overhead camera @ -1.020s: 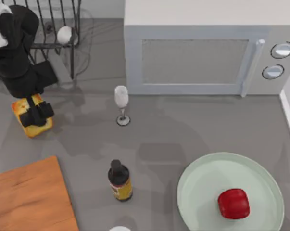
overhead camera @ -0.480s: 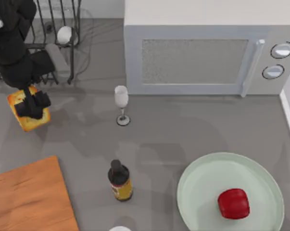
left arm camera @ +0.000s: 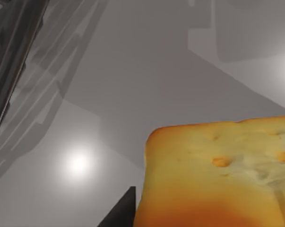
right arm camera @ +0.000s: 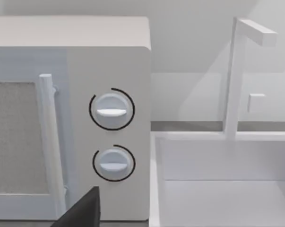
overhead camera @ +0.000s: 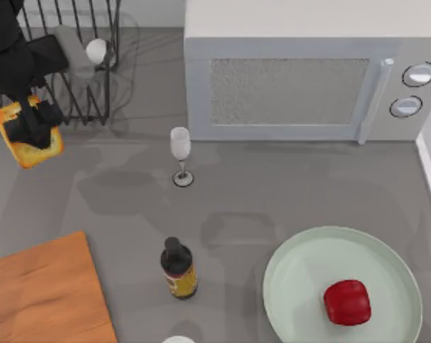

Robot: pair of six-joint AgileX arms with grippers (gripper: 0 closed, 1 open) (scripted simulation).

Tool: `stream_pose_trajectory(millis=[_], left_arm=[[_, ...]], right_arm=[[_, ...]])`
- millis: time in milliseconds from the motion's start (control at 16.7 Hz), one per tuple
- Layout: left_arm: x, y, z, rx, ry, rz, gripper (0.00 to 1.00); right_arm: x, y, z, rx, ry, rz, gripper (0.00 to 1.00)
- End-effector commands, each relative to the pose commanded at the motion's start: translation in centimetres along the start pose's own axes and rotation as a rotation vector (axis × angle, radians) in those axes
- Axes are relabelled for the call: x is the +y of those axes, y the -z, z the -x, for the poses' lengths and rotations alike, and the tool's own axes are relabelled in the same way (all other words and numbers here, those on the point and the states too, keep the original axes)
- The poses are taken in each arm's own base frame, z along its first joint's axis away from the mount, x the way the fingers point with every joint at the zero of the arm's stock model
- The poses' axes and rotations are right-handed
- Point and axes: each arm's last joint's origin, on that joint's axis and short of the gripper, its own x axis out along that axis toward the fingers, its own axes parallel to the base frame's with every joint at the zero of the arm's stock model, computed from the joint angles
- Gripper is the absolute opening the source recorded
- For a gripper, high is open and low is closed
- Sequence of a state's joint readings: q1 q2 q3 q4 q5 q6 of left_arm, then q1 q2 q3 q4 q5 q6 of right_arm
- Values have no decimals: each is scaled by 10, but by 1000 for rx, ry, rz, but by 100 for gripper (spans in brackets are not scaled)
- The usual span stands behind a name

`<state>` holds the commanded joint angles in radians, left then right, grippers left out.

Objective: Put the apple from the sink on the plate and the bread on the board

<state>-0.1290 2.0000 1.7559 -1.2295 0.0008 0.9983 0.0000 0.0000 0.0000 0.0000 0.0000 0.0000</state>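
The bread, golden with a toasted top, hangs above the counter at the far left, and my left gripper is shut on it. In the left wrist view the bread looms close, with one dark finger beside it. At the front left corner lies the wooden board, well below the bread in the top view. A red apple rests on the mint-green plate at the front right. My right gripper is near the white sink, facing the microwave's knobs.
A wine glass stands mid-counter and a dark bottle sits just right of the board. The microwave fills the back. Behind the left arm is a black wire rack. A faucet rises over the sink.
My left gripper has carried the bread up off the counter and toward the back left, closer to the wire rack. Apple, plate, glass and bottle have stayed put.
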Motion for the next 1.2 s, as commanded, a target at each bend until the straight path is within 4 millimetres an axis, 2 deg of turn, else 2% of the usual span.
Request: stream_pose_trajectory(millis=[60,120,360,600,840,1200], left_arm=[[0,0,0,0,0,0,0],[-2,1,-8,14,33,10,0],[-5,0,-9,23,44,63,0],[-16,2,-10,55,68,271,0],[-35,9,-9,109,82,626,0],[-78,32,-11,231,54,1338,0]], right_arm=[[0,0,0,0,0,0,100],[0,0,0,0,0,0,100],[0,0,0,0,0,0,100],[0,0,0,0,0,0,100],[0,0,0,0,0,0,100],[0,0,0,0,0,0,100]])
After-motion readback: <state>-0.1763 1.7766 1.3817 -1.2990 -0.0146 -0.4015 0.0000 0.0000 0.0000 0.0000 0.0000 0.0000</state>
